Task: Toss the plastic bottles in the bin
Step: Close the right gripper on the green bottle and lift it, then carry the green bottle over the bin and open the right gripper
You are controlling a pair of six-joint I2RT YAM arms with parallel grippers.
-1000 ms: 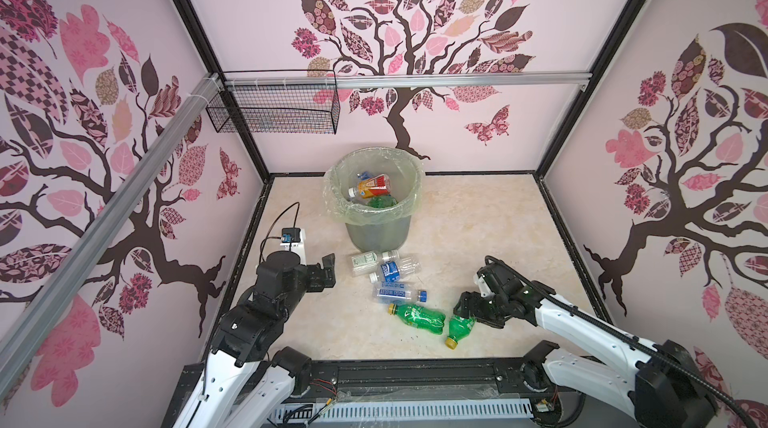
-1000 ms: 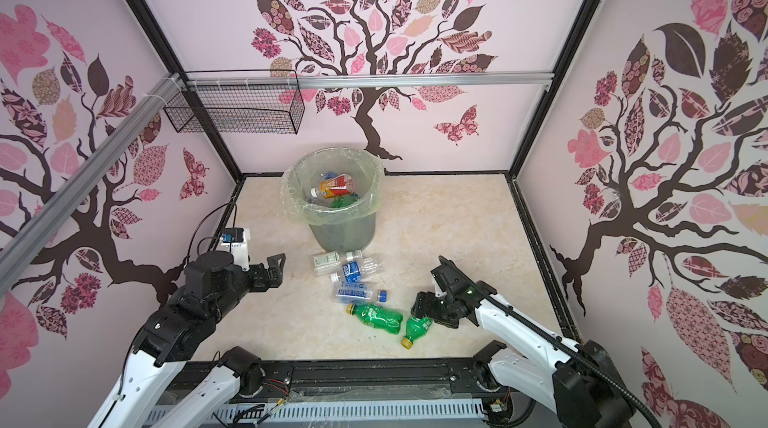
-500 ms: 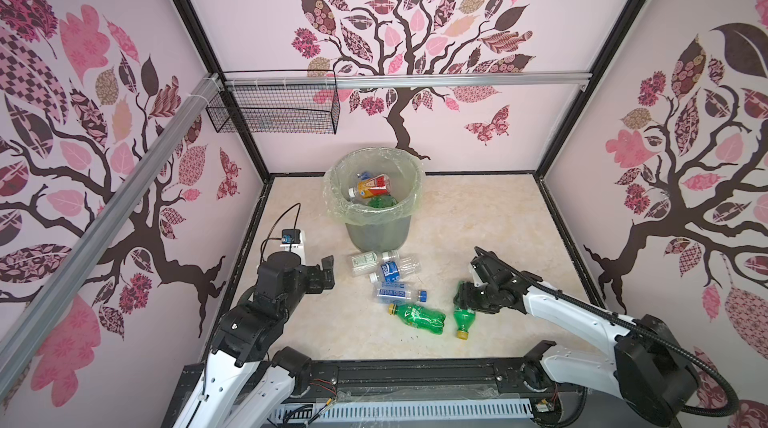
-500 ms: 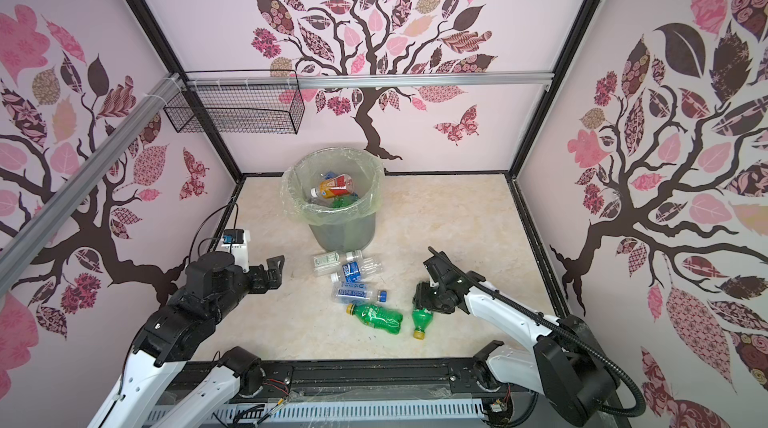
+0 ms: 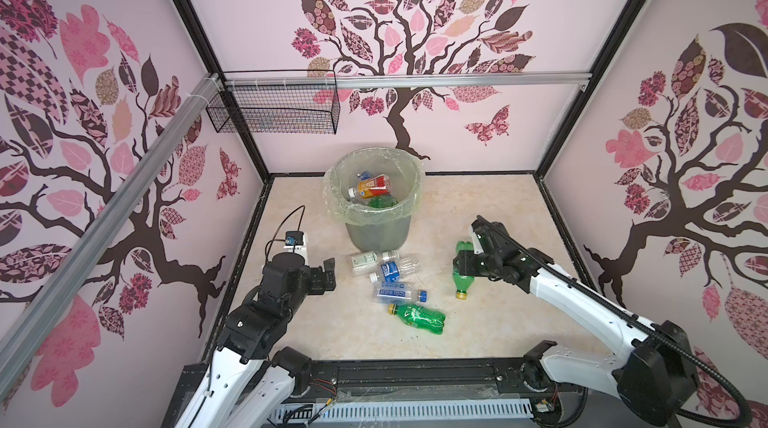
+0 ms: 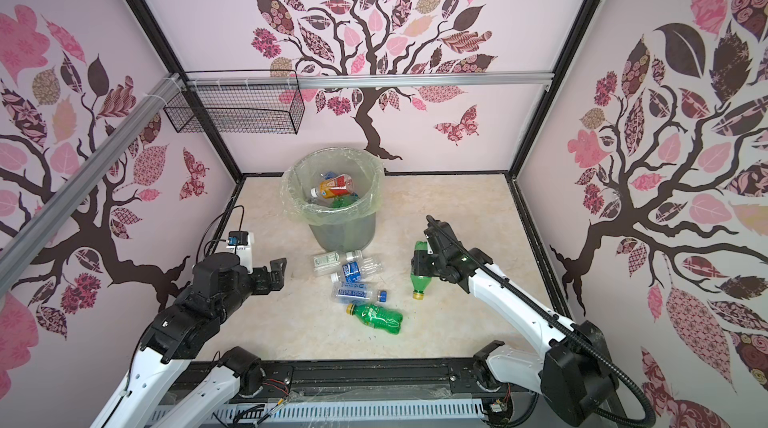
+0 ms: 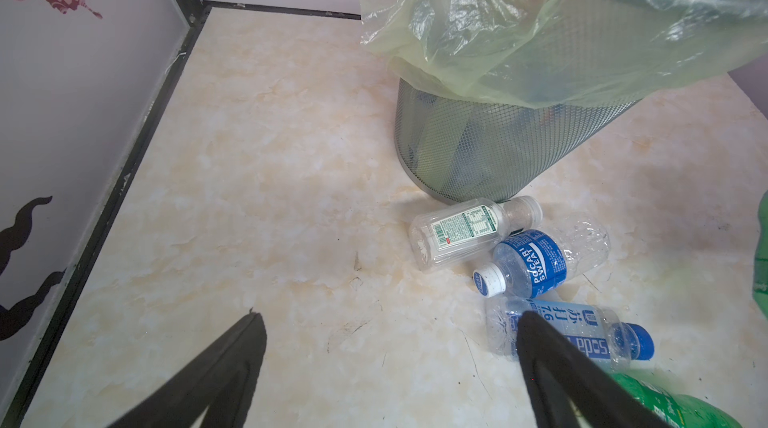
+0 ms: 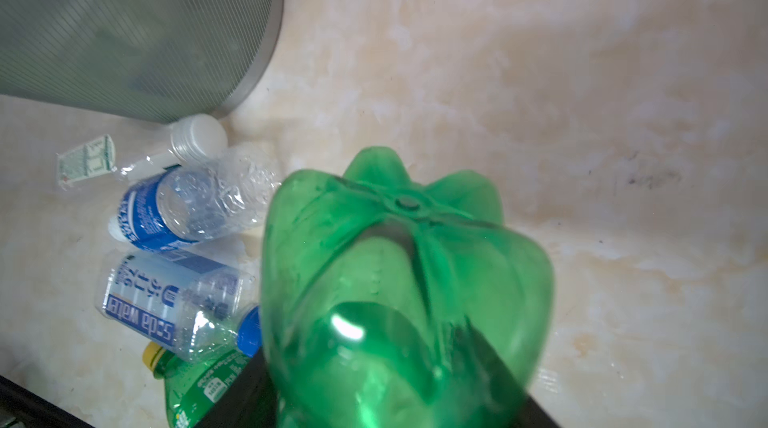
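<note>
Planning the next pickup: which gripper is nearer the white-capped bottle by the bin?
Left. The left gripper hangs open just beside the white-capped bottle; the right gripper is farther off on its opposite side, gripping a green bottle.

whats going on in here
A two-armed robot is clearing plastic bottles into the bin. The right gripper holds a green bottle cap-down, to the right of the bin. The left gripper is open and empty beside four bottles lying in front of the bin: a white-labelled bottle, a Pocari bottle, a soda water bottle and a second green bottle. An amber bottle is already inside.
</note>
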